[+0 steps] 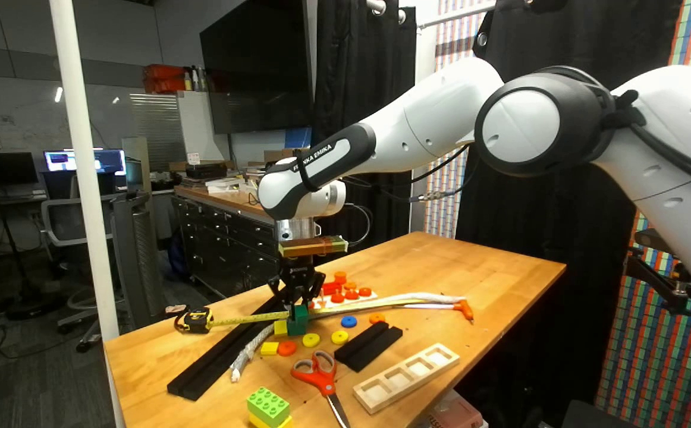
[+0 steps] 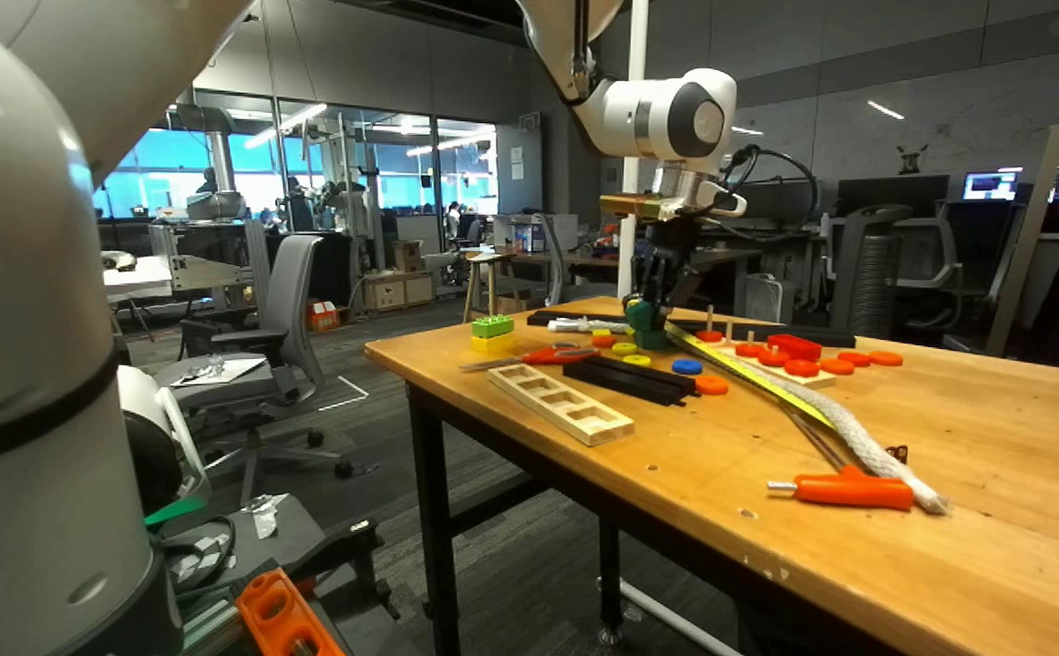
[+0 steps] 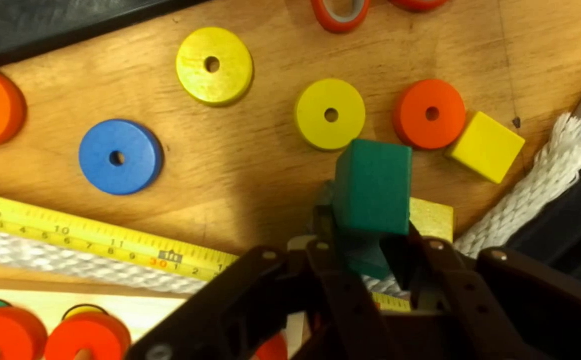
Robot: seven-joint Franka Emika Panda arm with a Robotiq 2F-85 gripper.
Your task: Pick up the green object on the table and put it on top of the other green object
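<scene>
A dark green block (image 3: 373, 187) sits between my fingertips; it also shows in both exterior views (image 1: 302, 316) (image 2: 641, 313). My gripper (image 3: 369, 215) is shut on it, a finger against each side. A second dark green block (image 3: 367, 269) stands on the table directly below, partly hidden by the fingers in the wrist view; it shows in both exterior views (image 1: 296, 329) (image 2: 651, 339). The held block is over this lower block and a little offset from it. I cannot tell whether they touch. A small yellowish piece shows in the wrist view.
Yellow cubes (image 3: 485, 146), yellow discs (image 3: 330, 114), an orange disc (image 3: 429, 114) and a blue disc (image 3: 120, 156) lie close by. A tape measure (image 1: 197, 321), rope (image 1: 247, 353), black rails (image 1: 369, 346), scissors (image 1: 322, 378), wooden tray (image 1: 405, 378) and bright green studded brick (image 1: 268, 406) surround them.
</scene>
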